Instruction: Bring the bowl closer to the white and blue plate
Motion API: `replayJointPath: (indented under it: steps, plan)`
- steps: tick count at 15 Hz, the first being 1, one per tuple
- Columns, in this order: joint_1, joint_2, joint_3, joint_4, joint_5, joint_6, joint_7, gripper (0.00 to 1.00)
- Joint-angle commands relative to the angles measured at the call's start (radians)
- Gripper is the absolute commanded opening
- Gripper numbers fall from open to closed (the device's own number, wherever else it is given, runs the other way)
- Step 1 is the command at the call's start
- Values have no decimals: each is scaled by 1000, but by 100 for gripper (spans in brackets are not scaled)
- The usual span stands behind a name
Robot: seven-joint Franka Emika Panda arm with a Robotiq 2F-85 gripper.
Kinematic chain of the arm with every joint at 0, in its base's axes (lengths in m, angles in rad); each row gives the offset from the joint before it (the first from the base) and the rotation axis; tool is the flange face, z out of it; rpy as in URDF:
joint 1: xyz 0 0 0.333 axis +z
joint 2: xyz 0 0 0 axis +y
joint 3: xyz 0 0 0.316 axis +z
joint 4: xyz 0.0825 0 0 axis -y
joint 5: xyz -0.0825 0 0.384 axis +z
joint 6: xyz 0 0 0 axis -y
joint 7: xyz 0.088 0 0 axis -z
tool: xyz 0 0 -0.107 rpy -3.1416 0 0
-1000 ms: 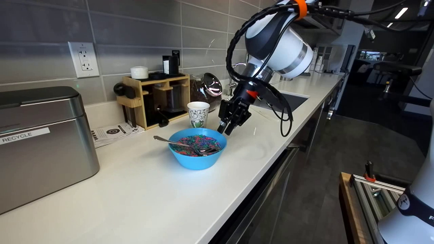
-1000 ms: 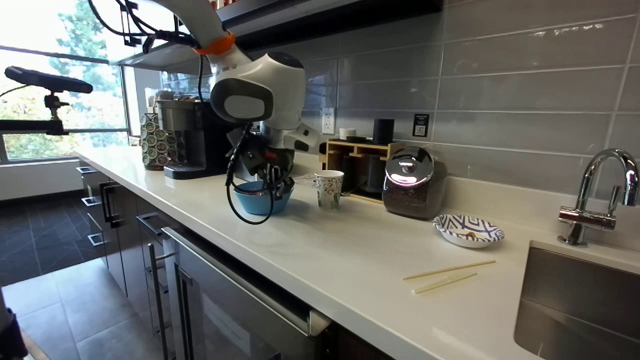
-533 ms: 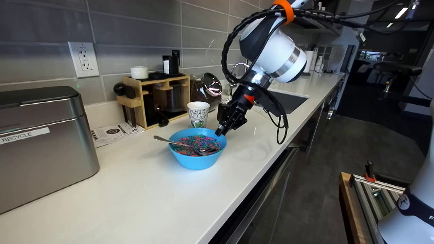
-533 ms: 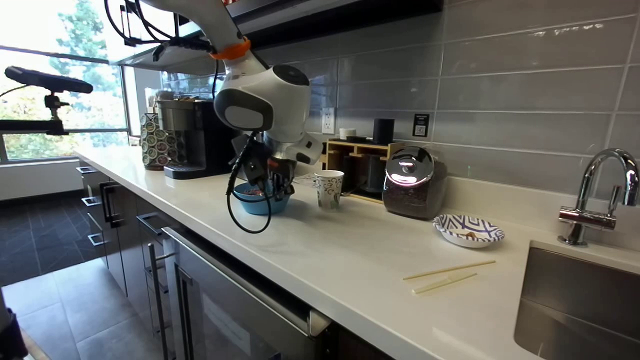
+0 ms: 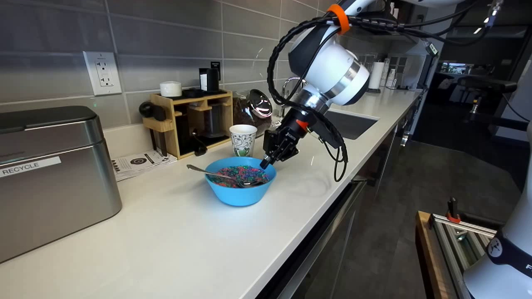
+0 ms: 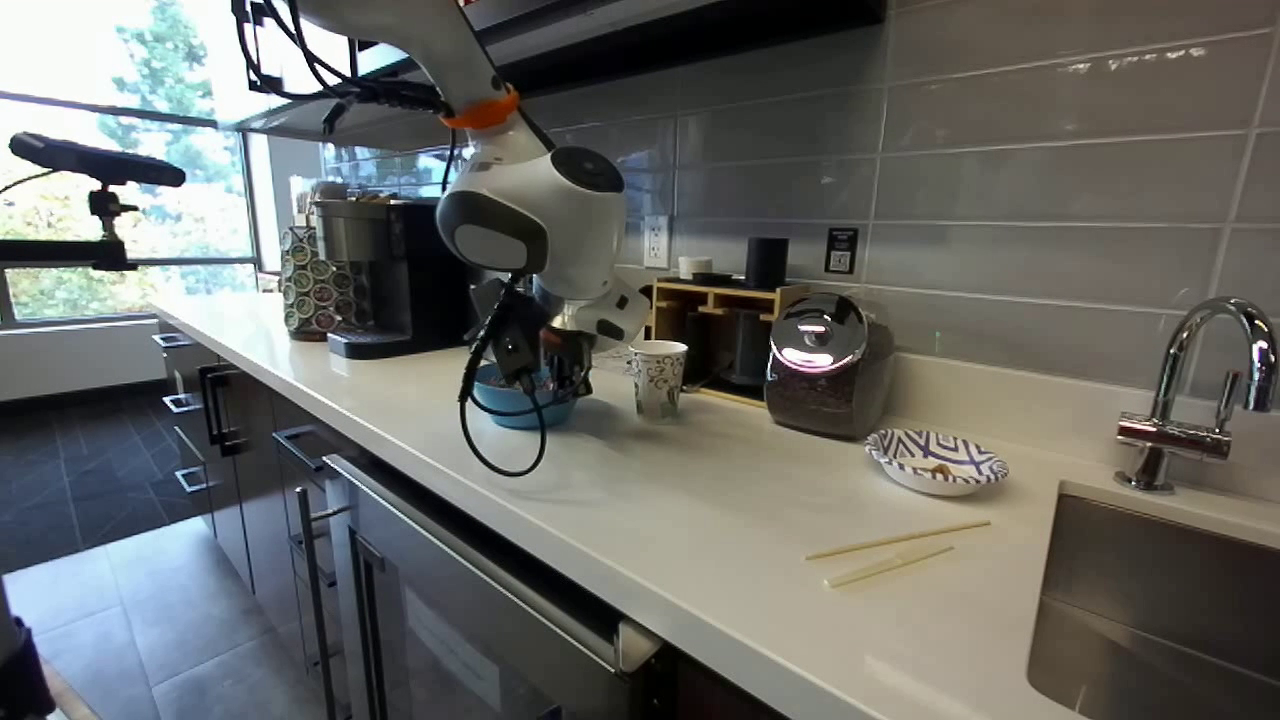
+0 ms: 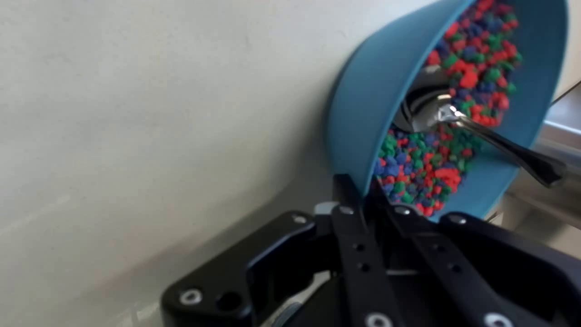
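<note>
End effector (image 7: 363, 194) grips bowl (image 7: 370, 109) containing spoon (image 7: 449, 113) & multicol. bits (image 7: 426, 170)

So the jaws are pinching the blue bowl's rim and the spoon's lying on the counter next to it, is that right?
Wrong about the spoon: the wrist view shows it resting in the blue bowl, among colored bits. The jaws are indeed pinching that bowl's rim.

One blue bowl (image 5: 240, 197); one metal spoon (image 7: 494, 140); coloured pellets (image 7: 488, 50) — too many to count; one white and blue plate (image 6: 925, 448); one patterned paper cup (image 6: 658, 380); two thin sticks (image 6: 900, 540); one robot gripper (image 7: 361, 193) with two fingers (image 7: 352, 227); one faucet (image 6: 1170, 432); one sink (image 6: 1130, 560); one recycling bin (image 5: 62, 195); one lidded jar (image 6: 825, 390); one coffee maker (image 6: 425, 270); one wall outlet (image 5: 103, 73) — two sockets (image 5: 105, 79).
</note>
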State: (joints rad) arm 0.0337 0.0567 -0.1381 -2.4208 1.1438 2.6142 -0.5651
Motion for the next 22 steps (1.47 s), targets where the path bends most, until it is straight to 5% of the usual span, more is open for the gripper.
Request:
replayJointPath:
  steps: [1,9,14,22]
  plan:
    - [1,25,4,16,38,4,-33,1]
    - [8,4,-1,-9,-85,43,38,0]
    - [19,-29,-1,-30,-271,78,153,0]
    - [-66,-90,41,-78,-491,62,301,0]
